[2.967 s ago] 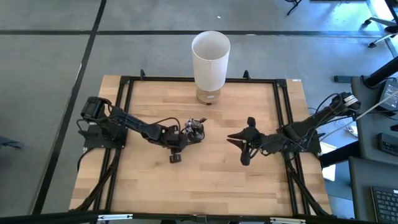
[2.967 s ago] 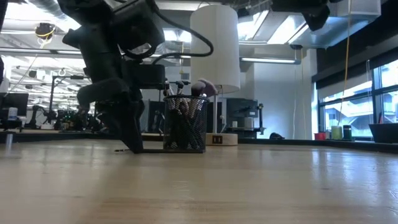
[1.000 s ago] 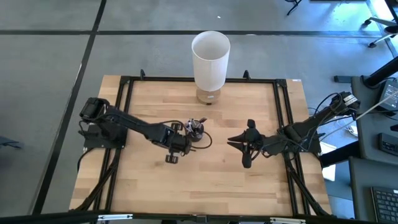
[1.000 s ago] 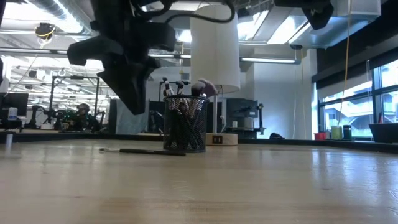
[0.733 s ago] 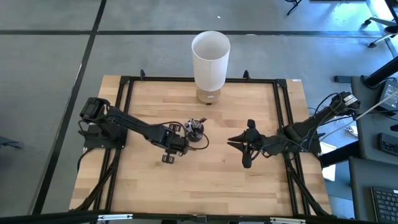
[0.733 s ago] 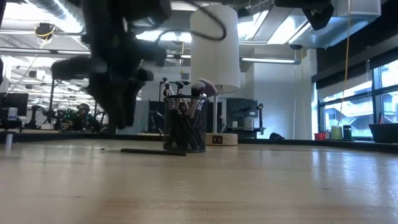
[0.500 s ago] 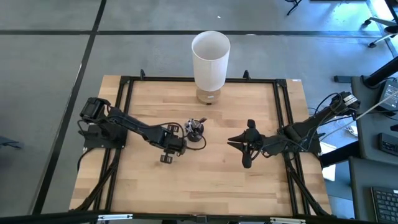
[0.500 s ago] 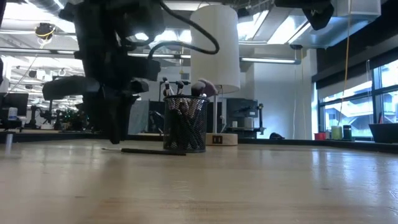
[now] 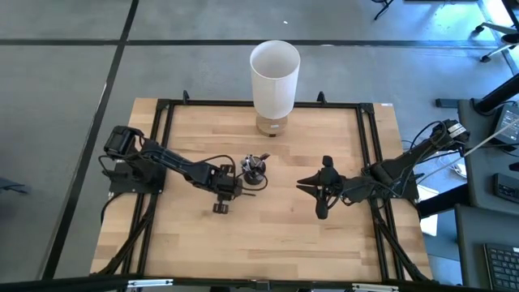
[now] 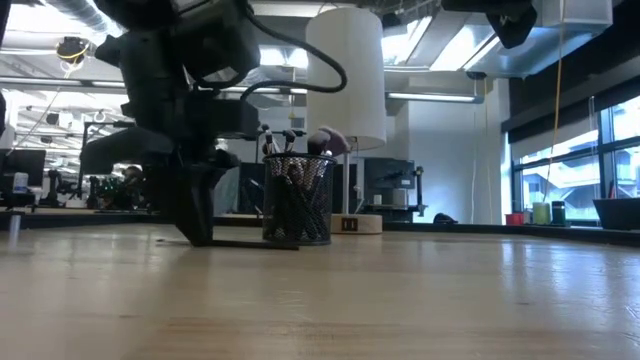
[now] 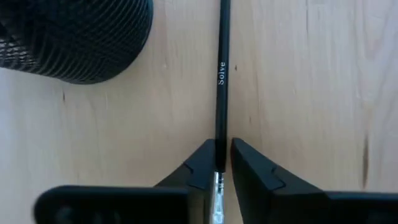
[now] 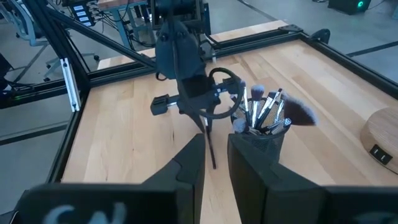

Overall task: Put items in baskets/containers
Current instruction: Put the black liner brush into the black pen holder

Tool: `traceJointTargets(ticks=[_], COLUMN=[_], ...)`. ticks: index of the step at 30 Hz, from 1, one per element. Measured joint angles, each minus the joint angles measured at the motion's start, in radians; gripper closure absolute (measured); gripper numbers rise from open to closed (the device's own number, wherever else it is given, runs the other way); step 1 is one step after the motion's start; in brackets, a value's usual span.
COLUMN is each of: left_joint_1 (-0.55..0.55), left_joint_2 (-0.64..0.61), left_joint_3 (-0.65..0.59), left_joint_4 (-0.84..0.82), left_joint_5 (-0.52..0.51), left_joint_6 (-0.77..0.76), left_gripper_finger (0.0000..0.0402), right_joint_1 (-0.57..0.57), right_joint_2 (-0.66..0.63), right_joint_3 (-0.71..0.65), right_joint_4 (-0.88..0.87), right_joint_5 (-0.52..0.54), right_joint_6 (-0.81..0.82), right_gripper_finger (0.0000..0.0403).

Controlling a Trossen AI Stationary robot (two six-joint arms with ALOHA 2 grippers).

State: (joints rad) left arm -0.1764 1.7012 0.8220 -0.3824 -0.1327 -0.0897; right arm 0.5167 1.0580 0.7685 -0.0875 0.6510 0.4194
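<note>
Landmark: mesh cup [image 10: 297,198], small, dark and round, standing on the table [image 9: 276,243] in front of the tall white lamp [image 9: 274,77].
Cup contents: a cluster of makeup brushes [image 12: 264,109] upright inside it, bristle tips up, one with a broad fluffy head.
Loose item: one slim dark brush [image 11: 221,74] lying flat on the table just beside the cup, not touching it as far as the left wrist view shows; pale lettering on its handle.
Left pincer [image 11: 221,163]: down at table level beside the cup, its two fingers straddling the metal-collar end of the loose brush, nearly clenched on it; whether they already bear on the handle I cannot tell.
Right pincer [image 9: 319,191]: waiting well off to the far side of the cup from the left arm, fingers nearly together, holding nothing.
Step in hand: by my judgement, the pick-up of the last brush left outside the cup.
Next move calls for: a firm pinch, a lift clear of the table, then tipping the brush toward upright over the cup's mouth before release.
</note>
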Motion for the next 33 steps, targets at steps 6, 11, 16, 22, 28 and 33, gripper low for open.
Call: traceJointTargets(ticks=[6, 11, 16, 22, 28, 33], left_joint_1=[-0.003, -0.047, -0.132, -0.258, -0.331, -0.319], left_joint_2=[0.001, 0.004, 0.009, 0.007, 0.005, 0.004], left_joint_3=[0.004, 0.032, 0.096, 0.189, 0.279, 0.335], left_joint_4=[-0.013, -0.04, -0.074, -0.06, -0.049, -0.046], left_joint_5=[0.006, -0.089, -0.214, -0.461, -0.765, -1.035], left_joint_6=[0.031, 0.097, 0.258, 0.512, 0.802, 1.058], left_gripper_finger=[0.0391, 0.0384, 0.0389, 0.0386, 0.0385, 0.0385], right_joint_1=[0.0, 0.0, 0.0, 0.0, 0.0, 0.0], right_joint_2=[0.0, 0.0, 0.0, 0.0, 0.0, 0.0], right_joint_3=[0.0, 0.0, 0.0, 0.0, 0.0, 0.0], right_joint_4=[0.0, 0.0, 0.0, 0.0, 0.0, 0.0], right_joint_5=[0.0, 0.0, 0.001, 0.0, 0.001, 0.0], right_joint_6=[0.0, 0.0, -0.001, -0.001, 0.008, 0.014], right_gripper_finger=[0.0334, 0.0334, 0.0334, 0.0334, 0.0334, 0.0334])
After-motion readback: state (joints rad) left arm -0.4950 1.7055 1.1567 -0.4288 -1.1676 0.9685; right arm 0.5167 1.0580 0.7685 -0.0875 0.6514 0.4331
